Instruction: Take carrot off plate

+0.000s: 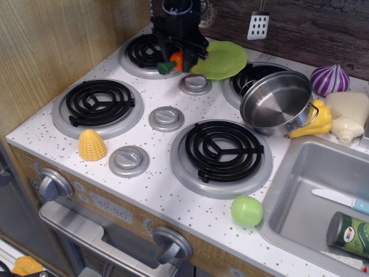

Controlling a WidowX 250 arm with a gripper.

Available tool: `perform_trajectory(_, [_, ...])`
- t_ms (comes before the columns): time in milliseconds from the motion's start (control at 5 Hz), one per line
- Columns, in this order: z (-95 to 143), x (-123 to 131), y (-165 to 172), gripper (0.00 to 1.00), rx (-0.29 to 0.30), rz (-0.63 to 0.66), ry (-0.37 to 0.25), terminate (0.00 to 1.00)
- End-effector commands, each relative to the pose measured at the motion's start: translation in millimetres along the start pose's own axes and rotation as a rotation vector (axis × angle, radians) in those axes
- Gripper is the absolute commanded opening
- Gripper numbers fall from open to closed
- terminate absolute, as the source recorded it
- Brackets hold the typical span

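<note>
The lime-green plate [222, 59] lies at the back of the stove top, partly on the back right burner, with nothing on it. My black gripper [176, 57] is to its left, over the right edge of the back left burner [151, 53]. It is shut on the orange carrot [173, 62], whose dark green stem end points left and down. The carrot hangs above the burner, clear of the plate. Most of the orange body is hidden by the fingers.
A steel pot [278, 103] lies tilted on the back right burner. A yellow corn piece [92, 145] sits front left, a green ball [247, 210] front right. A purple onion [329, 79], yellow toy [311, 123] and cream bottle [348, 114] stand at right. The sink [323, 196] holds a knife and can.
</note>
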State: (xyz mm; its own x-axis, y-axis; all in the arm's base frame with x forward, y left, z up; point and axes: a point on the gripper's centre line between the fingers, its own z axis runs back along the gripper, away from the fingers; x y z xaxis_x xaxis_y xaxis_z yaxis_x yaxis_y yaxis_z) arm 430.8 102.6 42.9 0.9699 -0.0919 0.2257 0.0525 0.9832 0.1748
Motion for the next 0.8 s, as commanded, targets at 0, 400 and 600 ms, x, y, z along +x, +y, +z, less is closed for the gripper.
perform_trajectory(0, [33, 14, 52, 0.00, 0.167, 0.060, -0.067, 0.00])
perform_trajectory(400, [14, 15, 70, 1.00, 0.130, 0.033, -0.083, 0.00])
perform_trajectory(600, [14, 15, 70, 1.00, 0.130, 0.033, -0.083, 0.00])
